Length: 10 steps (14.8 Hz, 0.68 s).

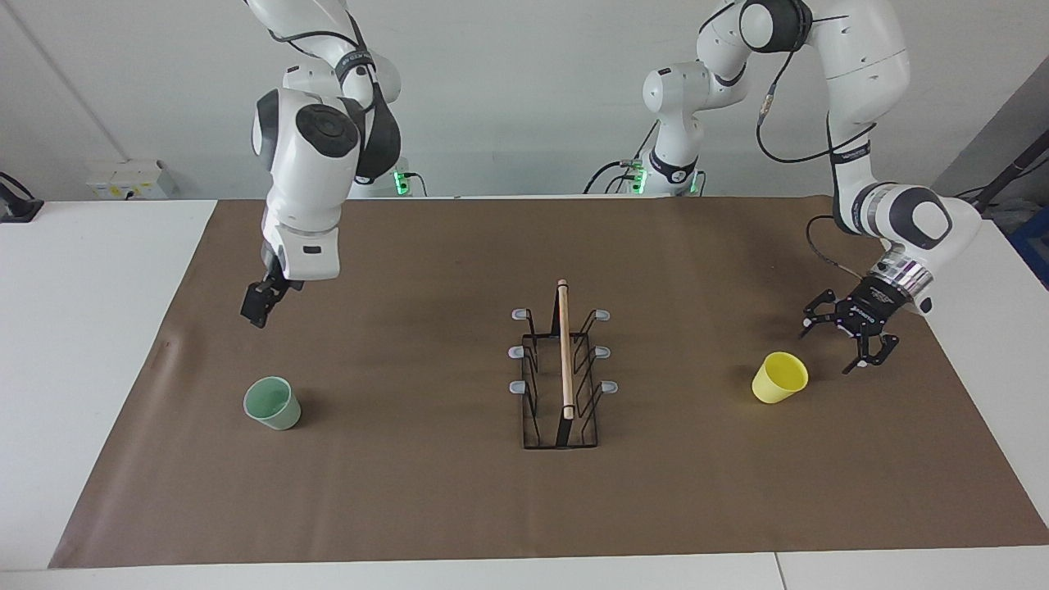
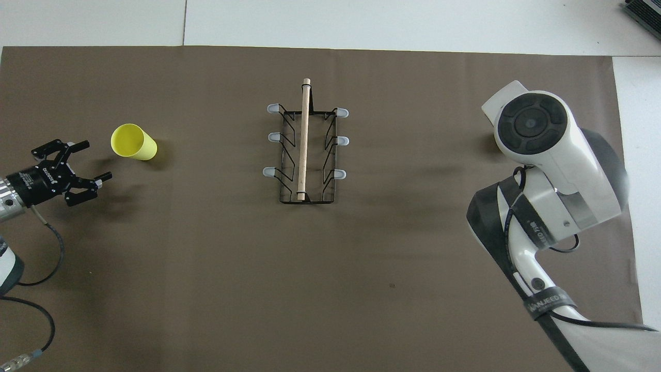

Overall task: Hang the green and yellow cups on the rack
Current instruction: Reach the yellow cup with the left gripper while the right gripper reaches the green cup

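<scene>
Both cups stand apart from rack [image 1: 562, 369]. Left gripper [image 1: 846, 344], jaws wide, beside yellow cup [image 1: 779, 377]: should straddle wall squarely. Right gripper [image 1: 259, 305], jaws wide, above green cup [image 1: 273, 402].

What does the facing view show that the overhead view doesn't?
Only the facing view shows the green cup and the right gripper, up over the mat nearer the robots than that cup. In the overhead view the right arm hides both. Both views show the yellow cup, the rack with nothing on it, and the open left gripper beside the yellow cup.
</scene>
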Each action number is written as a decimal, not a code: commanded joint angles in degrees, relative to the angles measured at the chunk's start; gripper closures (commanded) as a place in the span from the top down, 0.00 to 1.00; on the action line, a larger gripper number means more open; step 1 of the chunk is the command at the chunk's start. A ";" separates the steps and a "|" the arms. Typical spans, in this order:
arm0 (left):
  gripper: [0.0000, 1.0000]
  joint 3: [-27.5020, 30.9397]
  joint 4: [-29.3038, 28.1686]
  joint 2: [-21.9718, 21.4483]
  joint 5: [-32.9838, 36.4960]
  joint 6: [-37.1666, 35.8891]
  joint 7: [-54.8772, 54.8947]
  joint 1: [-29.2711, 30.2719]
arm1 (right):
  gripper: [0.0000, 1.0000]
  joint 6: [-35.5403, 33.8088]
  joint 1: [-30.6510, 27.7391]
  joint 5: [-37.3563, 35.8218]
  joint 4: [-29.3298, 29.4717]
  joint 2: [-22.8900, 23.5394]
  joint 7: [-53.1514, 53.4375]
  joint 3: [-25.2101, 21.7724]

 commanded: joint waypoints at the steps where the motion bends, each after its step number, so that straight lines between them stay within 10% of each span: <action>1: 1.00 -5.85 -2.42 -1.30 -3.57 0.89 3.98 5.26 | 1.00 6.93 1.23 -8.79 -4.39 0.10 -6.77 -0.07; 10: 1.00 -10.26 -5.32 1.16 -15.17 2.56 14.08 7.21 | 1.00 16.10 3.78 -22.63 -9.15 6.69 -5.31 -0.07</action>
